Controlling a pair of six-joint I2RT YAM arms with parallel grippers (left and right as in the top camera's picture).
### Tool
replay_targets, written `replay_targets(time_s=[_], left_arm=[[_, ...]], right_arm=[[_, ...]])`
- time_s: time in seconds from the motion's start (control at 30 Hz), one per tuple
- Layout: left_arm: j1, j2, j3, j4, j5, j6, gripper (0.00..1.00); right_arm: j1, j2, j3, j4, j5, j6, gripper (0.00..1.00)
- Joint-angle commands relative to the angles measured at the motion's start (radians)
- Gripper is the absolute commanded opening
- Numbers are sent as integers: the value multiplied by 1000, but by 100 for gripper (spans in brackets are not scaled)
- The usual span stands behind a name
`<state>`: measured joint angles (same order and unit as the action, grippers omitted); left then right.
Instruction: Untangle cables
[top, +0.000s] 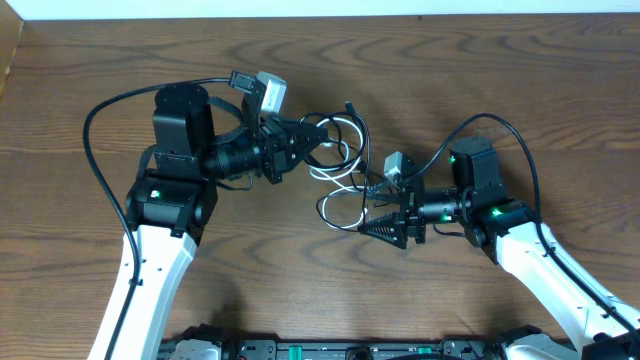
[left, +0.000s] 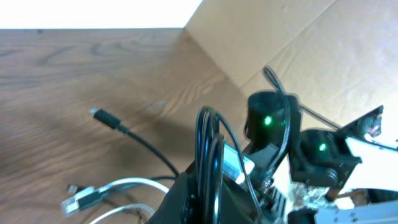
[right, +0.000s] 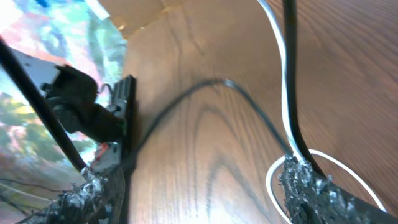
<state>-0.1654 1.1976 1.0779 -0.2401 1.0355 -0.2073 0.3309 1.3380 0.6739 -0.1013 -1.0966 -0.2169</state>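
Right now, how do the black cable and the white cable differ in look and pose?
The black cable is dark; the white cable is pale. The black cable's loops stand upright at the left gripper, while the white cable's loops hang in the air. The black cable's plug end stretches away from the tangle; the white cable's plug stays by its loops. Both are thin, and they overlap between the arms.

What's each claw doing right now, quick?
Left claw: closed, apparently on loops of the black cable.
Right claw: open, holding nothing; the white cable runs past one finger.
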Motion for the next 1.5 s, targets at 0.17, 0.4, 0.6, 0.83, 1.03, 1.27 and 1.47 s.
replay_targets(time_s=[0.17, 0.4, 0.6, 0.83, 1.03, 1.27, 1.47], left_arm=[[5, -9, 30, 93, 37, -235, 8], [5, -9, 30, 122, -42, -333, 8], [5, -9, 29, 68, -240, -325, 7], [5, 0, 29, -28, -348, -299, 8], [5, 2, 29, -27, -297, -299, 7], [-16, 3, 29, -19, -145, -299, 8], [-61, 3, 29, -2, -127, -298, 8]], right_arm=[[-2, -11, 3, -54, 512, 100, 73], [-1, -11, 4, -73, 512, 104, 89], [-3, -13, 4, -75, 334, -5, 96], [-5, -87, 12, -70, 515, 24, 97], [-5, -197, 12, 13, 404, 17, 99], [-2, -201, 12, 99, 273, 23, 99], [-2, -201, 12, 129, 224, 31, 99]])
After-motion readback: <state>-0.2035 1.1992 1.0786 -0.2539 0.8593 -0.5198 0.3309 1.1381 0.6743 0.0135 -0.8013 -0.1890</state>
